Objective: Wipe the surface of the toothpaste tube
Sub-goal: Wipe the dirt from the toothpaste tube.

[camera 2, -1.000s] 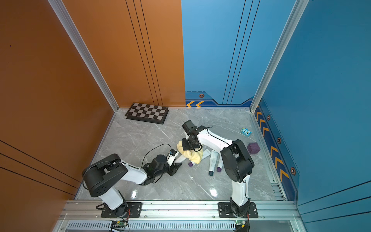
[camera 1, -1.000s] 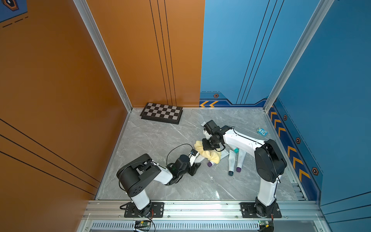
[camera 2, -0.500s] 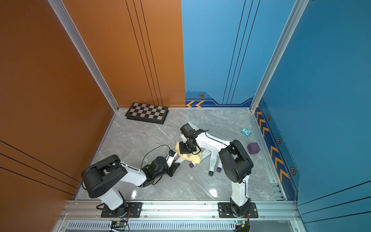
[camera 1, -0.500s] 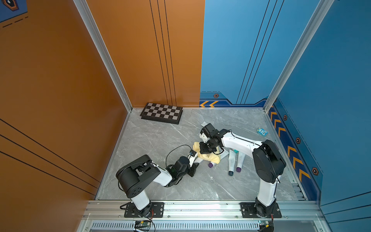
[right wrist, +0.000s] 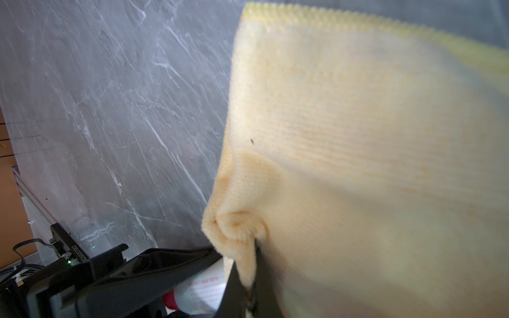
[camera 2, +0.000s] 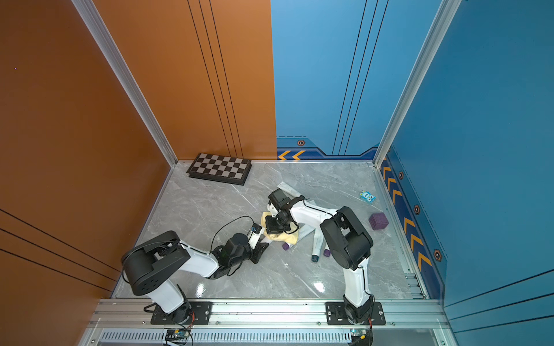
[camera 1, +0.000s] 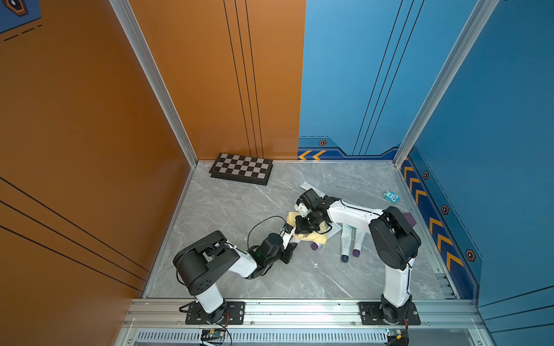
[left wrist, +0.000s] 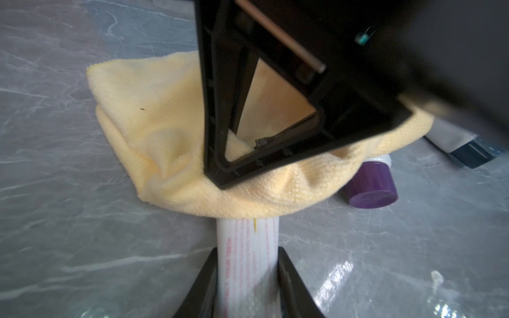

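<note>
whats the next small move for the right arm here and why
Probably drag the right pincer, shut on the cloth, a short way along the tube. The left pincer clamps one end of the tube and the cloth lies draped over it, so a stroke should wipe it.

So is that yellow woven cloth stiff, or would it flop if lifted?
Probably floppy: the yellow woven cloth drapes and sags over the white toothpaste tube, creasing where the right gripper pinches it. Likely light, as one small pinch bunches it. Its knobbly weave should grip, not slip.
</note>
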Robot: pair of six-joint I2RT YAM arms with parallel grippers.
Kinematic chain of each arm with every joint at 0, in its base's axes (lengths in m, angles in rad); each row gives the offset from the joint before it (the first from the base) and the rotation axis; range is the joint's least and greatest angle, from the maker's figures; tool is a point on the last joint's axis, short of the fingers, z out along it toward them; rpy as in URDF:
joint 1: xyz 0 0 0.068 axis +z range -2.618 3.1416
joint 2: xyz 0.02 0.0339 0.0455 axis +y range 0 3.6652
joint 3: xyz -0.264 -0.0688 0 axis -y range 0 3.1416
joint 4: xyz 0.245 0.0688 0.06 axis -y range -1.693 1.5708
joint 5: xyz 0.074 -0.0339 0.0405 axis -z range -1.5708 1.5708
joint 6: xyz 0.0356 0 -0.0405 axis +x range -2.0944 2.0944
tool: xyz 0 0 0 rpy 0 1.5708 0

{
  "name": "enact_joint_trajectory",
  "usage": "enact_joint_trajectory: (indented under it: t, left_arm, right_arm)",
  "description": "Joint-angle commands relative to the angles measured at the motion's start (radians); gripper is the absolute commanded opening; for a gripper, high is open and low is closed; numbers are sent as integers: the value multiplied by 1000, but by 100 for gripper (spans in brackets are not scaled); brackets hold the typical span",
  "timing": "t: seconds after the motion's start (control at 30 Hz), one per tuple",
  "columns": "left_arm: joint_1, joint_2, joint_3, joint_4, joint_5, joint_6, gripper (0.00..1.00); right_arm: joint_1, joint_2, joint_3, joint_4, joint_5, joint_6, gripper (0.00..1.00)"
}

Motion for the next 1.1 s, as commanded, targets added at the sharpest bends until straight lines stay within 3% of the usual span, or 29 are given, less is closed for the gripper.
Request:
enact_joint_trajectory:
  t: [0.0,0.17,0.37,0.8,0.93,1.07]
  left_arm:
    - [5,60,-42,-250,22,-16,9]
    - [5,69,-35,-250,27,-14,8]
    - [9,86,-23,-250,39,-9,3]
    - [14,90,-22,-251,48,-9,5]
    - [13,84,-23,-251,46,-11,5]
    - [14,83,-23,-251,46,-11,4]
  right_arm:
    - [1,52,-61,-93,149,-6,0]
    - [-84,-13,-111,-123,383,-14,0]
    - [-51,-13,-103,-117,266,-18,0]
    - [113,-43,-191,6,-32,59,0]
    - [126,-61,-227,4,-34,63,0]
    - [61,-73,-278,-41,73,28,0]
